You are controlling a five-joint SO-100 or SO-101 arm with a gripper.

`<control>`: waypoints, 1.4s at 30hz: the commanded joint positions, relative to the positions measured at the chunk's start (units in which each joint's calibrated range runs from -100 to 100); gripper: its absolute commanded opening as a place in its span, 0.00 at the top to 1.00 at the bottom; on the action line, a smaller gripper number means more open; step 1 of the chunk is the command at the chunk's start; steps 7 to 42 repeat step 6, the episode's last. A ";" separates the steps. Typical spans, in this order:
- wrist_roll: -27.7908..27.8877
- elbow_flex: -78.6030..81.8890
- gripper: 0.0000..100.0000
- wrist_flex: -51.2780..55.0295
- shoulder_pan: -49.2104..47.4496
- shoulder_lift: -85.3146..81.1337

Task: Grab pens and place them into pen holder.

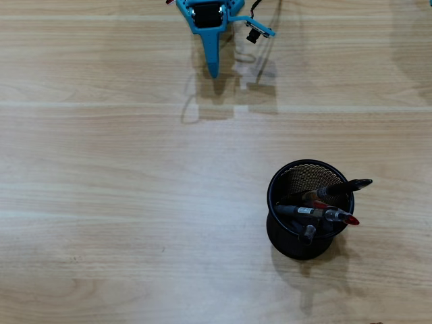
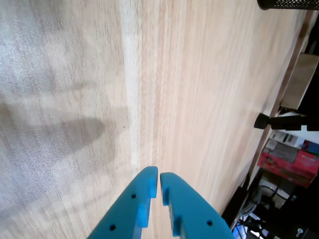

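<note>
Pens (image 1: 322,204) in holder (image 1: 287,233), far from jaws

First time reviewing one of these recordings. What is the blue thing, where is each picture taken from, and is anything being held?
The blue thing is a small robot arm's two-finger gripper. The overhead view looks straight down on a wooden table; the wrist view rides on the arm, so the gripper points into it from the bottom edge. Its fingers are together and hold nothing. A black wire-mesh pen holder stands on the table with pens already inside; its base shows at the top edge of the wrist view.
</note>
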 commanded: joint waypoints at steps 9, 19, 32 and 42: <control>0.12 0.25 0.98 -0.61 -0.07 -0.68; 0.12 0.25 0.98 -0.61 -0.07 -0.68; 0.12 0.25 0.98 -0.61 -0.07 -0.68; 0.12 0.25 0.98 -0.61 -0.07 -0.68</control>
